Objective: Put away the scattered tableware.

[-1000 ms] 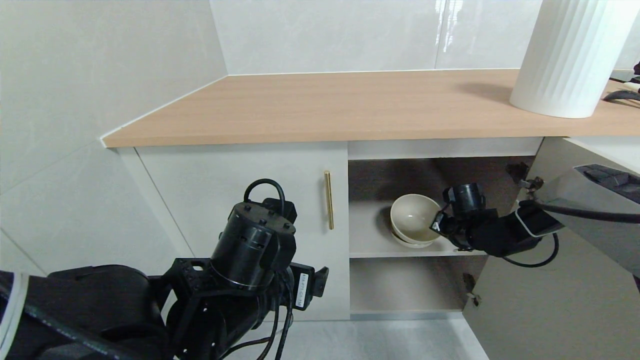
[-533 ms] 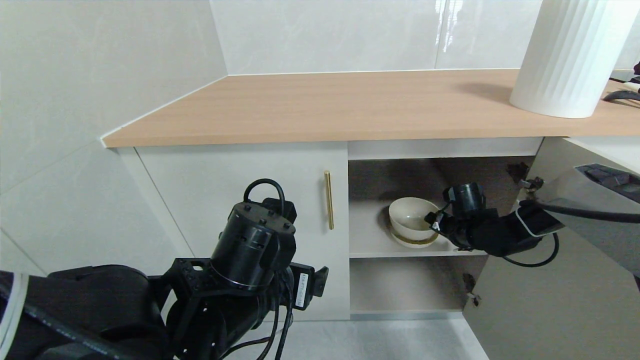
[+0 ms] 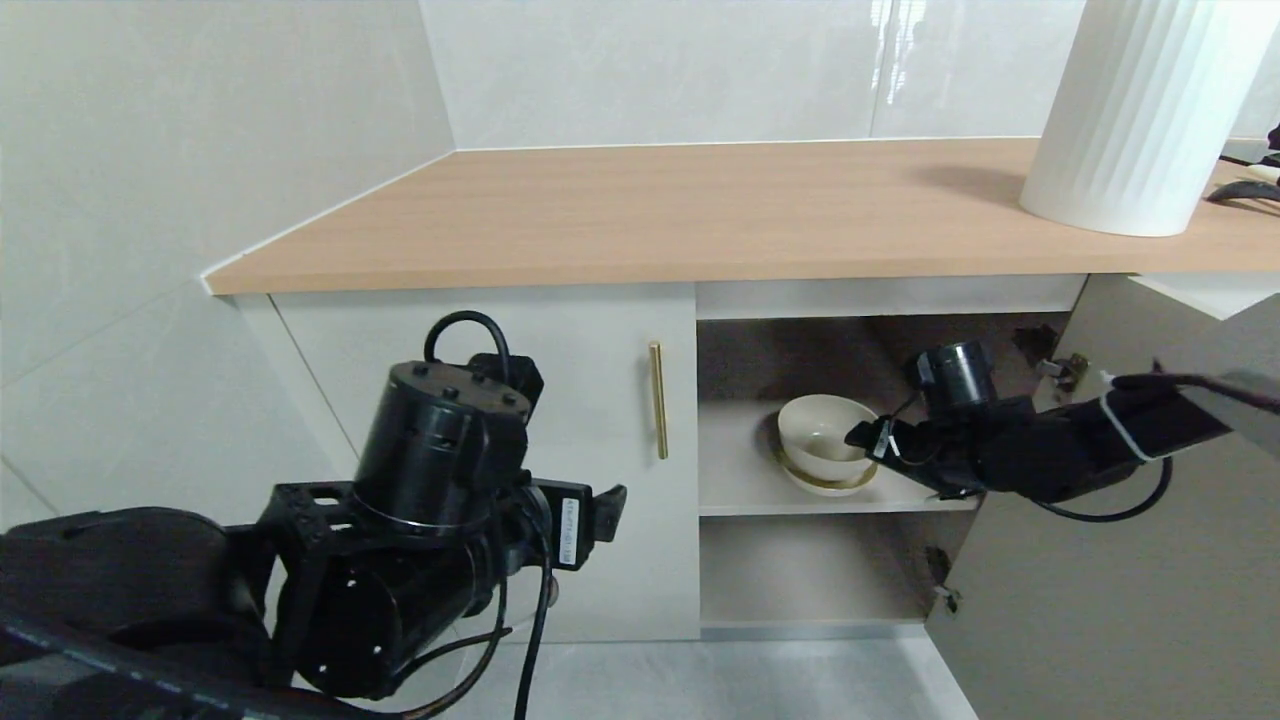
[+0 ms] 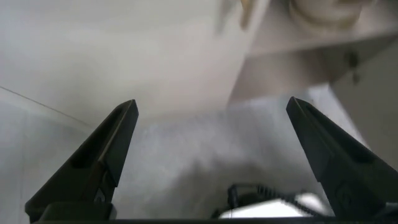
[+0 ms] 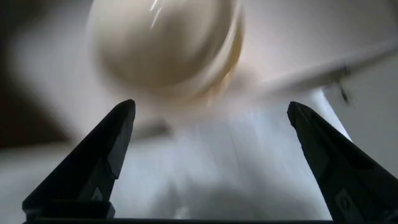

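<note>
Your right claw (image 3: 868, 443) is spread wide with nothing between its fingers, reaching into the open cupboard at the level of the upper shelf (image 3: 740, 490). The cream bowl (image 3: 822, 437) sits just ahead of that claw, in line with the gap between the fingers and beyond their tips. From the head view you cannot tell whether the nearer fingertip touches the rim. The bowl rests nested on a shallow dish (image 3: 825, 487) with a darker edge, directly below it on the shelf. Judge the bowl as glazed ceramic: stiff, smooth enough to slip, modest in weight and liable to chip against the dish. If you must take hold, pinch the near rim, one finger inside and one outside, and expect it to slide on the dish. Your left claw (image 4: 211, 104) is also spread and empty, well apart from the bowl, low before the closed door.
</note>
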Motion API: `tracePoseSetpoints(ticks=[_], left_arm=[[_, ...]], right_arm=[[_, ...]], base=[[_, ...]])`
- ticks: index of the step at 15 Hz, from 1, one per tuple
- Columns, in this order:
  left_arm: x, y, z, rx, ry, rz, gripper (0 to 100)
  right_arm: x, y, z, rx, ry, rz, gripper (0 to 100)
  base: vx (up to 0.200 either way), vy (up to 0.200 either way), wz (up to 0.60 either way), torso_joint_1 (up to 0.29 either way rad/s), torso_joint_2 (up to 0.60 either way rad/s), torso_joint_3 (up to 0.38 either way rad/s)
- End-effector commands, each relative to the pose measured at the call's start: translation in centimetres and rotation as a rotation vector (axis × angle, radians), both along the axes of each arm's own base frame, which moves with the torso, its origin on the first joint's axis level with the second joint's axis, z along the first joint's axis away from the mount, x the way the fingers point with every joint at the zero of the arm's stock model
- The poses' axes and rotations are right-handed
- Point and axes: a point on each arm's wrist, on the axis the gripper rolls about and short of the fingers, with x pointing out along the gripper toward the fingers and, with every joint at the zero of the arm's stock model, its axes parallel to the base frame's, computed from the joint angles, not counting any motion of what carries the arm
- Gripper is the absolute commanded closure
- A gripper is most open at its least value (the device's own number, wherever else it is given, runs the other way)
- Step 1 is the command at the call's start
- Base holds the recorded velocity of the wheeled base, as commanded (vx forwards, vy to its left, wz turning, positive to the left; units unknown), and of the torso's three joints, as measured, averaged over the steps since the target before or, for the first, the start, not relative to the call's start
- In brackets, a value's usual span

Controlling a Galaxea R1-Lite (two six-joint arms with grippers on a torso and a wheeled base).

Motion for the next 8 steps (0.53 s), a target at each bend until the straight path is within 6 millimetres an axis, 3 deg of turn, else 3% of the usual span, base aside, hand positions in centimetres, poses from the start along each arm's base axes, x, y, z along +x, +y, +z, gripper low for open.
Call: tracePoseSetpoints(ticks=[1, 3, 4, 5, 6, 8], left_arm=[[-0.7, 1.6, 2.4, -0.055, -0.067, 0.027, 0], [-1.4, 2.8, 3.4, -0.076, -0.092, 0.041, 0], [-1.5, 3.3, 3.6, -0.080, -0.097, 0.052, 0], [-1.8, 3.8, 3.8, -0.080, -0.097, 0.062, 0], [-2.2, 4.2, 3.3, -0.067, -0.082, 0.065, 0], [-2.4, 5.4, 2.1, -0.034, -0.056, 0.094, 0]], right_arm=[[-6.0, -0.1, 6.5, -0.013, 0.001, 0.154, 0], [-10.5, -0.6, 10.2, -0.062, 0.029, 0.229, 0], [-12.1, -0.7, 11.0, -0.071, 0.045, 0.252, 0], [-15.0, -0.8, 12.0, -0.085, 0.086, 0.297, 0], [-17.0, -0.8, 12.8, -0.091, 0.093, 0.328, 0], [-19.5, -1.4, 12.4, -0.104, 0.123, 0.361, 0]], base=[[0.000, 0.000, 0.00, 0.000, 0.00, 0.000], [0.000, 0.000, 0.00, 0.000, 0.00, 0.000], [0.000, 0.000, 0.00, 0.000, 0.00, 0.000], [0.000, 0.000, 0.00, 0.000, 0.00, 0.000], [0.000, 0.000, 0.00, 0.000, 0.00, 0.000], [0.000, 0.000, 0.00, 0.000, 0.00, 0.000]])
